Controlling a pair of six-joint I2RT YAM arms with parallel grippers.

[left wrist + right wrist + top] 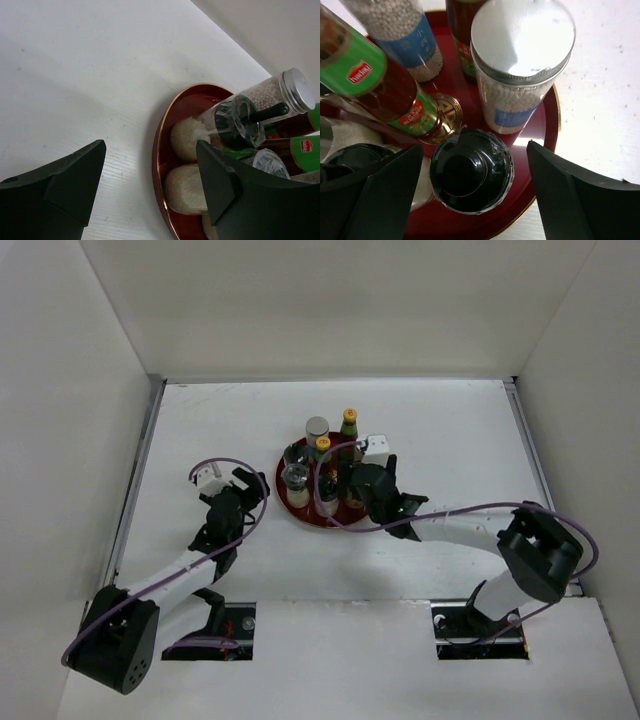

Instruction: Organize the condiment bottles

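**Dark-capped jar** (pixel 471 172): squat glass with a glossy black lid. It stands at the near rim of the red tray (pixel 551 117), directly below the right wrist camera.

**Right gripper** (pixel 472 165): the jaws are spread wide with the dark-capped jar between them. The right finger is clear of it; contact on the left side cannot be told.

**Silver-capped cylinder** (pixel 522 60): clear wall and blue label, filled with small white pellets. It stands upright on the tray just behind the jar.

**Second cylinder** (pixel 395 30): same pellets and blue label, with its cap out of frame.

**Brown bottles**: one has a green-and-red label (pixel 375 85), and another (pixel 462 30) is partly hidden behind the cylinders. Both are on the tray.

**Grain jars**: two glass jars of white grains (pixel 187 137) (pixel 185 190) sit against the tray's left rim, one of them dark-capped.

**Group**: from above, every bottle in view stands close together on the tray, near the middle of the white surface (pixel 450 440).

**Left gripper** (pixel 150 150): the jaws are apart and hold nothing. It is over bare surface just beside the tray's left edge.
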